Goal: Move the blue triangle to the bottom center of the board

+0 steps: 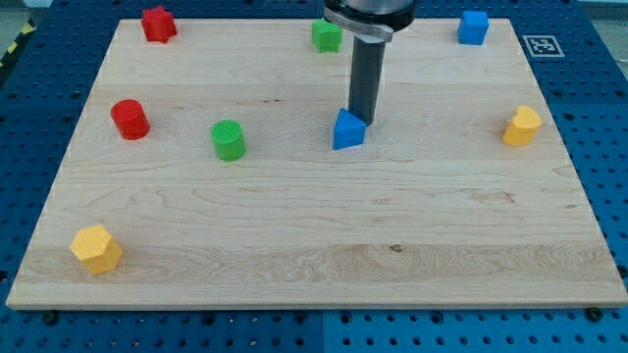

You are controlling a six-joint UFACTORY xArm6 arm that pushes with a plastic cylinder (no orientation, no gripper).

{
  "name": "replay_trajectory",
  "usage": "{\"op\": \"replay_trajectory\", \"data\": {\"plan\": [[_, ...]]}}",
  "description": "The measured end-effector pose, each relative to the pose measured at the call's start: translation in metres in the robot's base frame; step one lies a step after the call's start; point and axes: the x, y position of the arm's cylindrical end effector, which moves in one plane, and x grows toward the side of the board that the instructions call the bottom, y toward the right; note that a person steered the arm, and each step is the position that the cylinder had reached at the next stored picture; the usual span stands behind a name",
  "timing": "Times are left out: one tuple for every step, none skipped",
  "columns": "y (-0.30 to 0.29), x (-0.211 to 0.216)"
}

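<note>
My tip (365,122) stands on the counter (314,265), touching or just short of the upper right edge of the blue triangle (347,130); contact cannot be confirmed. The arm carries no gripper, only a plain rod, so nothing opens or closes.

The blue triangle lies just below-left of my tip, near the board's middle, well above the bottom centre.

Handling, as judged: small, rigid, light, likely to slide freely on smooth wood. It cannot be held, only pushed. Its slanted faces may let it rotate or slip sideways off the rod. Recommended contact is the middle of its top edge, pushing straight toward the view's bottom.

The green cylinder (229,139) sits well left of my tip, clear of that path.
</note>
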Motion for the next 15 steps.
{"op": "replay_trajectory", "data": {"plan": [[-0.007,-0.019],[-0.027,-0.027],[-0.042,-0.017],[-0.032,-0.009],[-0.011,-0.009],[-0.006,0.001],[-0.003,0.02],[0.005,0.036],[0.011,0.048],[0.011,0.068],[0.011,0.072],[0.011,0.084],[0.011,0.088],[0.015,0.088],[0.015,0.088]]}}
